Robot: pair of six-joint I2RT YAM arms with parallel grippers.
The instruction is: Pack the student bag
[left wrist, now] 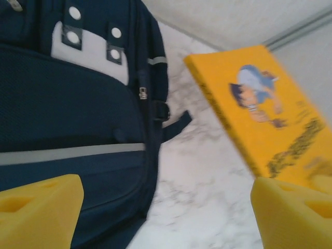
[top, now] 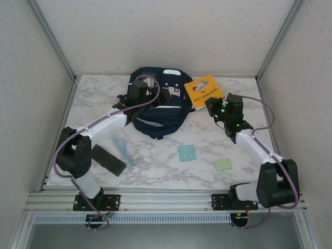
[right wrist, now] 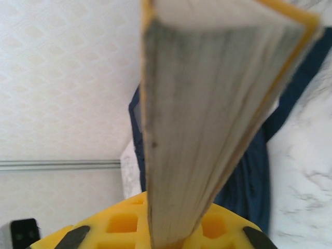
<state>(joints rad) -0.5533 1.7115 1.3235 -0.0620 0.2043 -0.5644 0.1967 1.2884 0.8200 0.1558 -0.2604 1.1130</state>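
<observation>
The backpack (top: 155, 106) sits at the back middle of the tabletop (top: 93, 98), top end close to the back edge. The left claw (top: 165, 97) hangs over its right side with its yellow fingers (left wrist: 39, 212) spread wide and nothing between them. From the left wrist cam you get the bag's white patch with metal snaps, a grey stripe and a zipper pull, but no brand that I can make out.

The right claw (top: 213, 107) is clamped on a yellow book (top: 204, 91), held tilted just right of the bag. There's a strip of bare marble between the two. The right wrist cam looks straight at the page edges, pinched in the yellow pads. The cover has a cartoon figure and some writing, too blurry to read.

The front half is busier: a flat black case (top: 108, 159) sits near the front left corner with a clear packet (top: 124, 148) just beside it. A blue square (top: 187, 153) lies front middle, and a green square (top: 223, 164) is toward the front right. The back left corner and right edge are open marble.
</observation>
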